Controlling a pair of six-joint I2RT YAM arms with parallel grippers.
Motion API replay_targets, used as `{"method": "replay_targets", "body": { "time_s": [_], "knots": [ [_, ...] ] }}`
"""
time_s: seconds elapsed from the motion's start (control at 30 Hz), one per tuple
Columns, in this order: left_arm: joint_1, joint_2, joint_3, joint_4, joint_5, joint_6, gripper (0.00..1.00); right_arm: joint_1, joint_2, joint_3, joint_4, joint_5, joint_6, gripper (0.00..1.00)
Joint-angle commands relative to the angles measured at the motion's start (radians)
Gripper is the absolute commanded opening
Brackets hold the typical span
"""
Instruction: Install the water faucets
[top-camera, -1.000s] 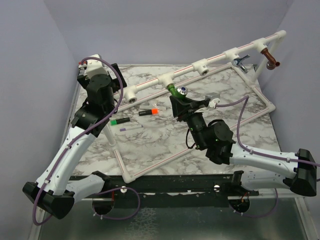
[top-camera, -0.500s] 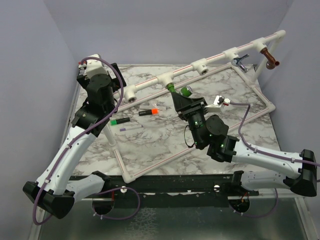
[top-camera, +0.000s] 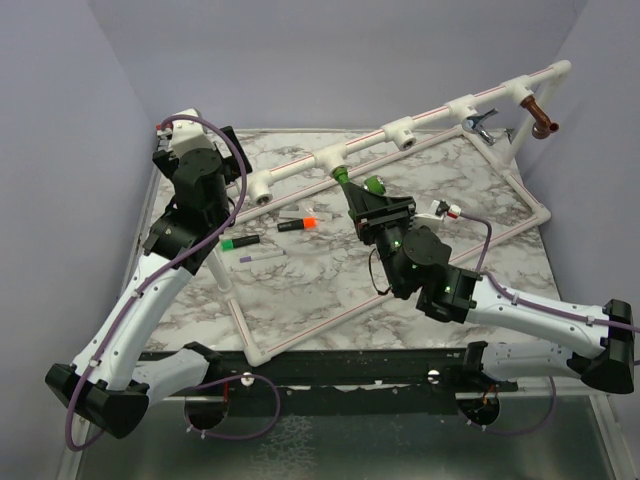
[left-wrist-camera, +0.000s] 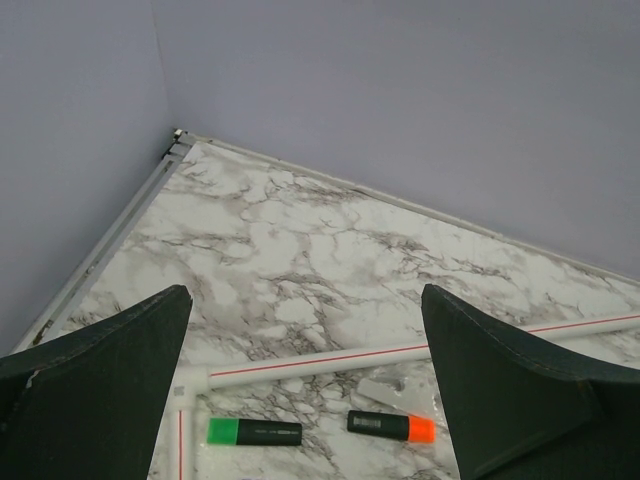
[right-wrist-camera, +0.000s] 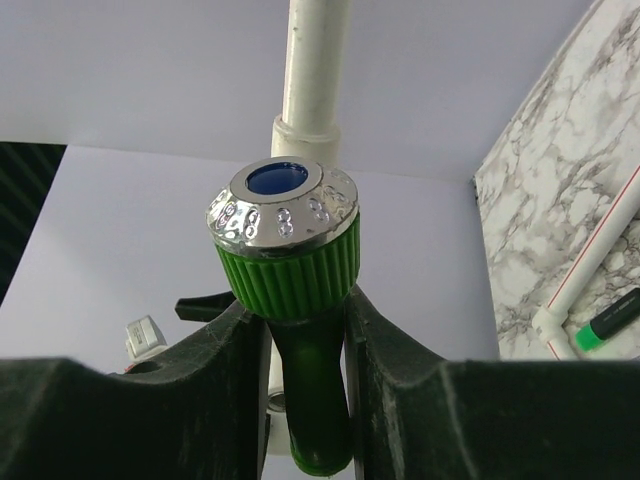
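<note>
The right claw (right-wrist-camera: 305, 330) is clamped narrowly on the neck of the bright green faucet (right-wrist-camera: 290, 265), just under its ribbed knob and chrome cap. The tap's threaded end sits at the mouth of a white tee fitting (top-camera: 333, 158) on the raised pipe rail (top-camera: 430, 118); how deep it is seated cannot be told. The left claw (left-wrist-camera: 305, 315) hangs fully spread and holds nothing, over the far left of the marble surface (left-wrist-camera: 300, 260).

The chrome faucet (top-camera: 482, 124) and copper-brown faucet (top-camera: 543, 122) already stand in fittings farther right along the rail.

The chief risk looks to be cross-threading: a stem entering at a slant would bind in the plastic tee. The smooth round neck could also spin or slip between the fingers, and a hard push might shift the light pipe frame.

Room is tight behind, where the rail runs close to the claw. Open marble lies to the near right, inside the frame. The orange-capped marker (top-camera: 300, 222) and green-capped marker (top-camera: 240, 242) lie to the left, apart from the tap.
</note>
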Motion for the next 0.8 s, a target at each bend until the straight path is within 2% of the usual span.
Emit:
{"method": "replay_targets", "body": {
  "time_s": [0.0, 0.23, 0.4, 0.6, 0.77],
  "knots": [
    [-0.066, 0.029, -0.109, -0.367, 0.187, 0.018, 0.99, 0.014, 0.041, -0.016, -0.045, -0.147, 0.136, 0.02],
    [-0.068, 0.029, -0.109, -0.366, 0.186, 0.018, 0.99, 0.014, 0.013, -0.053, 0.022, -0.129, 0.032, 0.30],
    [-0.068, 0.033, -0.107, -0.368, 0.184, 0.018, 0.99, 0.014, -0.006, -0.076, 0.080, -0.123, -0.035, 0.46],
    [-0.068, 0.037, -0.105, -0.366, 0.181, 0.018, 0.99, 0.014, -0.037, -0.099, 0.140, -0.129, -0.135, 0.61],
    [-0.068, 0.038, -0.105, -0.366, 0.179, 0.018, 0.99, 0.014, -0.072, -0.122, 0.145, -0.152, -0.197, 0.68]
  ]
}}
